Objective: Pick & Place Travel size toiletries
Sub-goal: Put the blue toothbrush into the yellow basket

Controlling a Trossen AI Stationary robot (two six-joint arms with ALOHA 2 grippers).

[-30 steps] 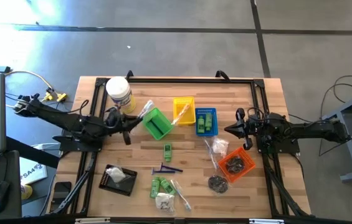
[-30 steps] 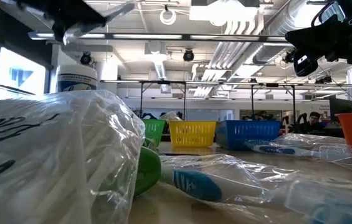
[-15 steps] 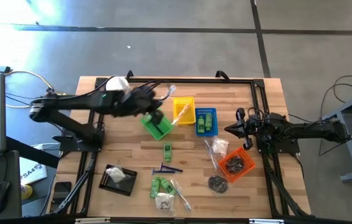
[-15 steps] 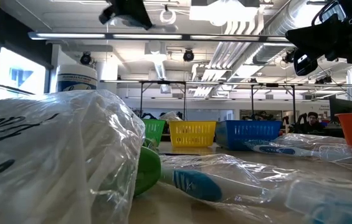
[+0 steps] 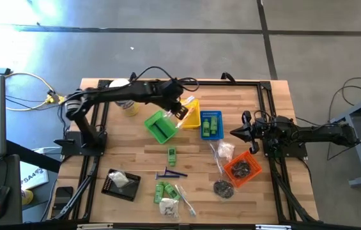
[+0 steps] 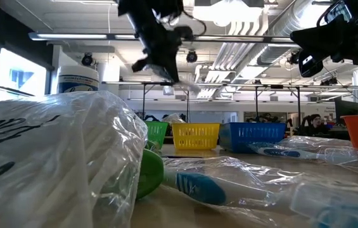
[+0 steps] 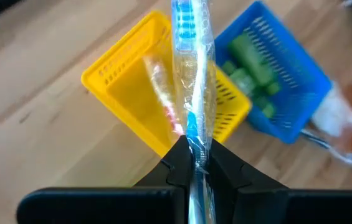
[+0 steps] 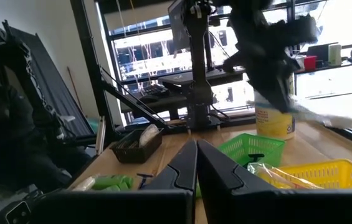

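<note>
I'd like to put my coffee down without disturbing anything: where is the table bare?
Bare wood lies along the far edge behind the yellow basket and blue basket, and between the green basket and the black tray. The near middle is crowded with small bottles and packets, up to the orange basket.

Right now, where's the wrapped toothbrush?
The toothbrush is pinched in the left claw, in the air over the yellow basket, between the green basket and the blue basket.
</note>
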